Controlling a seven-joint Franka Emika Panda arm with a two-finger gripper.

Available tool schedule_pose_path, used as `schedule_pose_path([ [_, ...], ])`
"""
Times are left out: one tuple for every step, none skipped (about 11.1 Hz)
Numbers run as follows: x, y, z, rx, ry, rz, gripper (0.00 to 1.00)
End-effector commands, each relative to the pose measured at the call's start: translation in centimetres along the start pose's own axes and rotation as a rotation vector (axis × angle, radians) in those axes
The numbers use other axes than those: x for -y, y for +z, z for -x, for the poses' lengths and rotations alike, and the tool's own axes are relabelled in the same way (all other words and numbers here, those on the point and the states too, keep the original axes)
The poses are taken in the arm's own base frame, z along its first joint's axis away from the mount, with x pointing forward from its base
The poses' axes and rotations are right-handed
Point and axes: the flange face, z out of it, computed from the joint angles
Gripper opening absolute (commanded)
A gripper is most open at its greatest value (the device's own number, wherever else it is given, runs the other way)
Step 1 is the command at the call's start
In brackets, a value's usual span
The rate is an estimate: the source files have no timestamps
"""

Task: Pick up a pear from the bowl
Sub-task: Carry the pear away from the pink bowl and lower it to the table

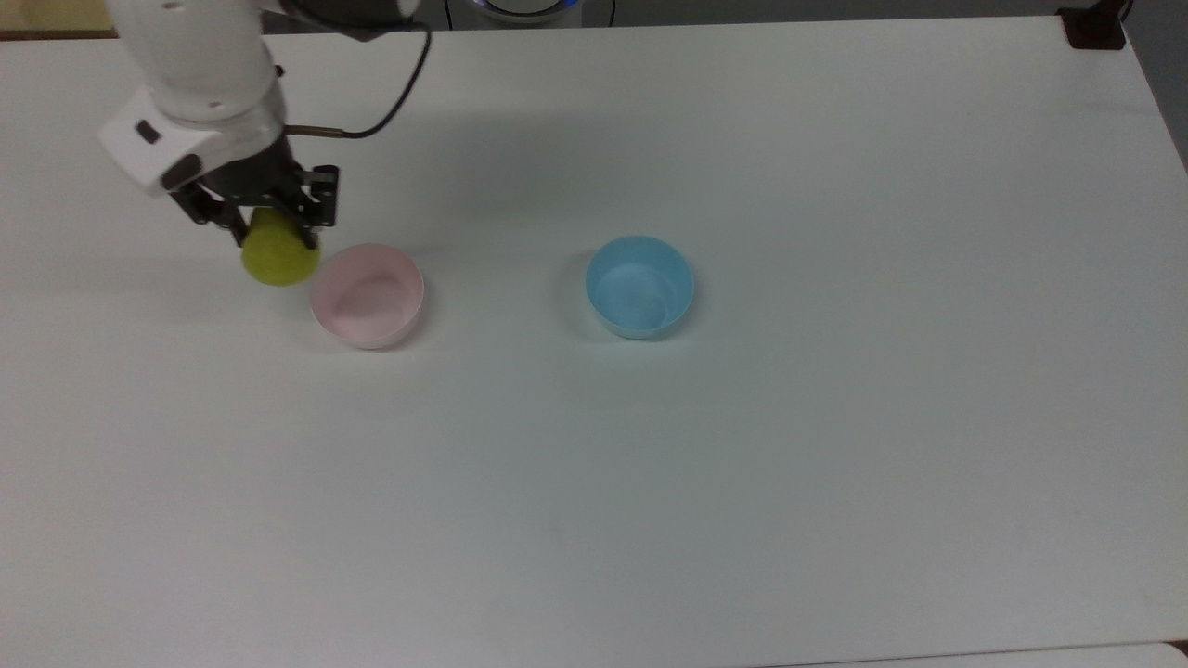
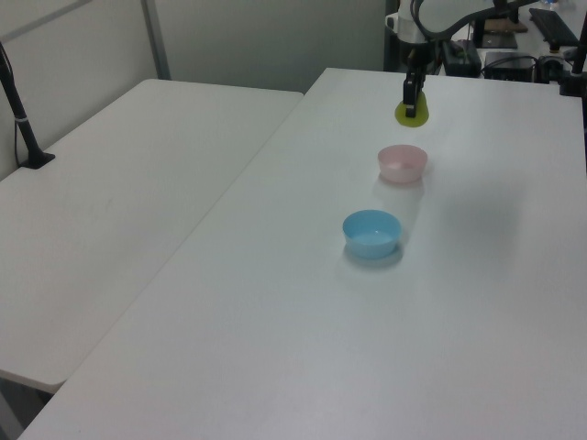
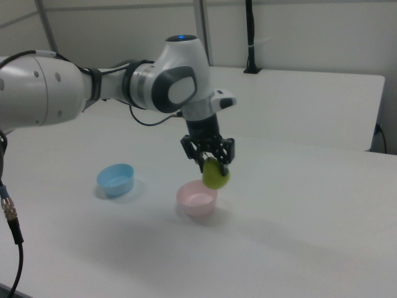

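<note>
My gripper point(image 1: 264, 225) point(image 3: 209, 161) point(image 2: 410, 99) is shut on the yellow-green pear point(image 1: 278, 254) point(image 3: 215, 176) point(image 2: 412, 113), which hangs in the air clear of the table. The pale pink bowl point(image 1: 368, 295) point(image 3: 196, 198) point(image 2: 403, 163) stands empty on the white table. In the top view the pear is up and to the left of the bowl's rim; in the right view it hangs just above the bowl's right rim.
A light blue bowl point(image 1: 639, 286) point(image 2: 371, 233) point(image 3: 115, 179) stands empty on the white table point(image 1: 742, 464), to the right of the pink one in the top view. A second white table point(image 2: 119, 183) adjoins on the left view's left.
</note>
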Motion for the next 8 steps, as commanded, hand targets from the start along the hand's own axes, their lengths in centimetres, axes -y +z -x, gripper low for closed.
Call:
schedule_pose_path([
  [-4.9,2.2,0.4,-0.03,0.006,0.016,0.31],
  [-6.3,3.4,0.5,-0.04,0.008,0.023,0.31],
  [-7.7,5.0,0.6,-0.049,0.018,0.032,0.31],
  [-8.5,6.1,0.4,-0.069,0.023,0.045,0.32],
  [-8.9,6.9,0.1,-0.093,0.025,0.058,0.32],
  [-9.4,8.0,0.2,-0.093,0.03,0.059,0.32],
  [-10.0,8.8,0.5,-0.083,0.037,0.057,0.33],
  [-10.2,9.7,0.6,-0.073,0.041,0.053,0.4],
])
